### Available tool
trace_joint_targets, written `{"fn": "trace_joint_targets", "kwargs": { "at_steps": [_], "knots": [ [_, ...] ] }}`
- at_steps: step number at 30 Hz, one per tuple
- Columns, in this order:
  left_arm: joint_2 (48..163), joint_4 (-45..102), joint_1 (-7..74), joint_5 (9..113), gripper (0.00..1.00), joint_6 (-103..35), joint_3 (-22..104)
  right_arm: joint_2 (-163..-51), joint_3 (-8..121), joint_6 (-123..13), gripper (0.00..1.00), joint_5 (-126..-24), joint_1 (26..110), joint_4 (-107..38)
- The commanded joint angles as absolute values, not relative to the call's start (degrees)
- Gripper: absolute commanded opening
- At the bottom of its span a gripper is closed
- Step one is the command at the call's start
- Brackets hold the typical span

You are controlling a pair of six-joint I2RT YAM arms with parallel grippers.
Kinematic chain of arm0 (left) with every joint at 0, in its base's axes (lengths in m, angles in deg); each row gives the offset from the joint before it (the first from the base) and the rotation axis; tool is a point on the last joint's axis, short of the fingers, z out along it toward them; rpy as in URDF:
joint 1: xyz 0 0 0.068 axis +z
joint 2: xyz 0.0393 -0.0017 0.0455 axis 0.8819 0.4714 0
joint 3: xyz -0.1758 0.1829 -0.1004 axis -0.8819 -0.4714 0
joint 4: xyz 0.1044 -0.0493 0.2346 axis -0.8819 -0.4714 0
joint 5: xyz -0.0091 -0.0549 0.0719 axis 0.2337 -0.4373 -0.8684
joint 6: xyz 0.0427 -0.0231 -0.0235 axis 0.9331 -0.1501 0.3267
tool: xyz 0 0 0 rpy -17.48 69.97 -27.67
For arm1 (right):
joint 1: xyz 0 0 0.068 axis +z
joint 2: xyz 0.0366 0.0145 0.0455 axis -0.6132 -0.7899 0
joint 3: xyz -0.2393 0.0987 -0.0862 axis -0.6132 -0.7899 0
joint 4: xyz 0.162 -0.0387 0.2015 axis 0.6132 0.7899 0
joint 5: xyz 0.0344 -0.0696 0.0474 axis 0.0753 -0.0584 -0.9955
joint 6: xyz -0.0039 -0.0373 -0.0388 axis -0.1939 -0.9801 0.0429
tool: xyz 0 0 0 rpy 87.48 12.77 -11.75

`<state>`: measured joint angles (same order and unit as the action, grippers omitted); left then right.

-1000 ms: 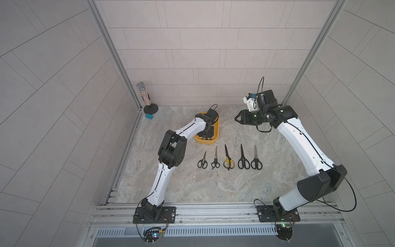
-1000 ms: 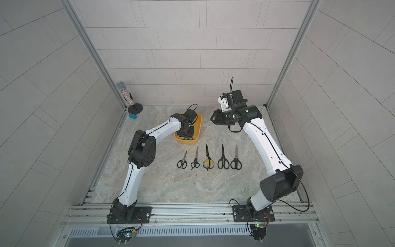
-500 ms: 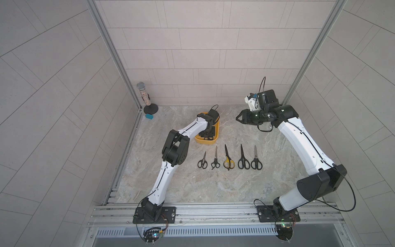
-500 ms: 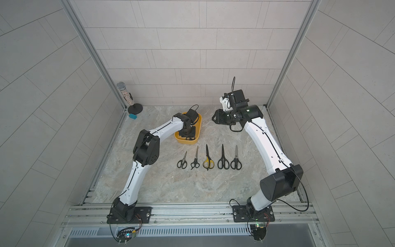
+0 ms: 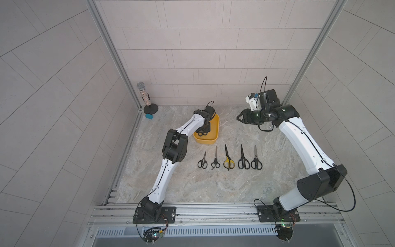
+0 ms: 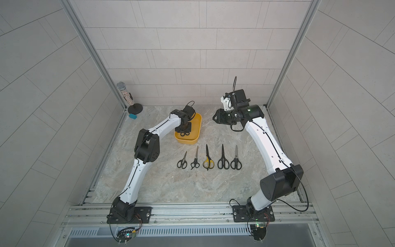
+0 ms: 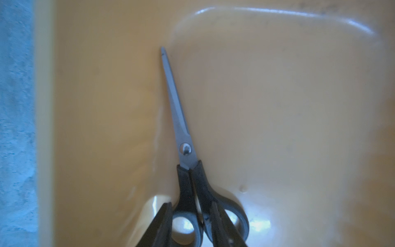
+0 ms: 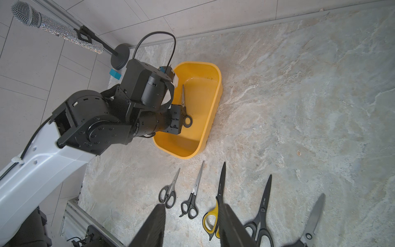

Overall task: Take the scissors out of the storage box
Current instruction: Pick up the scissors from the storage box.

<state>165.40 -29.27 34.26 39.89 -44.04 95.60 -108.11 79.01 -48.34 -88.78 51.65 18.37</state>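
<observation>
a: the left gripper (image 7: 190,206), how wide does it stand?

b: narrow. its fingers (image 7: 162,222) are down inside the storage box (image 5: 205,141), set about the loops of the black-handled scissors (image 7: 178,119). one finger lies against the outside of one loop, and the other crosses the second loop. both touch the handle, but whether they truly pinch it, i cannot tell.

a: and where are those scissors?

b: in the box, blades shut, lying along the foot of the long wall on the left arm's side. the tip points to the far end and the loops to the near end. in both top views only the loops show, under the wrist.

a: the right gripper (image 8: 191,207)?

b: jaws part way apart, with nothing between them. it hangs in the air to the right of the box, well apart from it, pointing toward it.

a: farther out?

b: a row of five scissors (image 5: 215,159) lies on the marble table (image 5: 192,188) just in front of the box. they lie side by side, tips away from the arm bases, with the yellow-handled pair (image 5: 229,164) in the middle. a microphone (image 5: 142,94) stands in the back left corner, with a teal block (image 5: 149,116) just beside its base.
</observation>
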Motion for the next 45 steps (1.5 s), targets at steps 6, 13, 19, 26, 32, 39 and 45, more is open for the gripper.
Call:
{"fn": "trace_joint_targets", "kwargs": {
  "at_steps": [6, 13, 19, 26, 32, 39, 45],
  "knots": [
    [161.0, -29.2, 33.5, 44.6, 0.39, -48.7, 93.2, -108.6, 79.2, -48.8, 0.46, -89.2, 51.4, 19.2],
    [163.1, -31.0, 32.8, 43.1, 0.39, -50.0, 94.9, -108.0, 78.5, -48.8, 0.46, -89.5, 51.3, 19.0],
    [162.4, -31.5, 32.4, 40.4, 0.39, -51.7, 93.5, -108.0, 77.9, -48.8, 0.46, -89.6, 51.1, 18.9],
    [157.1, -25.4, 32.5, 37.4, 0.39, -52.4, 86.4, -108.0, 77.4, -48.7, 0.46, -89.6, 50.9, 18.7],
    [157.4, -26.5, 32.6, 36.9, 0.38, -51.2, 88.2, -108.3, 77.6, -48.4, 0.46, -90.0, 50.9, 18.3],
    [159.6, -28.4, 33.1, 38.6, 0.38, -51.8, 88.9, -107.8, 77.0, -48.5, 0.46, -89.8, 50.9, 18.3],
    [160.9, -28.1, 33.6, 40.0, 0.38, -53.2, 87.9, -107.6, 77.0, -48.6, 0.46, -89.8, 50.6, 18.6]
  ]
}}
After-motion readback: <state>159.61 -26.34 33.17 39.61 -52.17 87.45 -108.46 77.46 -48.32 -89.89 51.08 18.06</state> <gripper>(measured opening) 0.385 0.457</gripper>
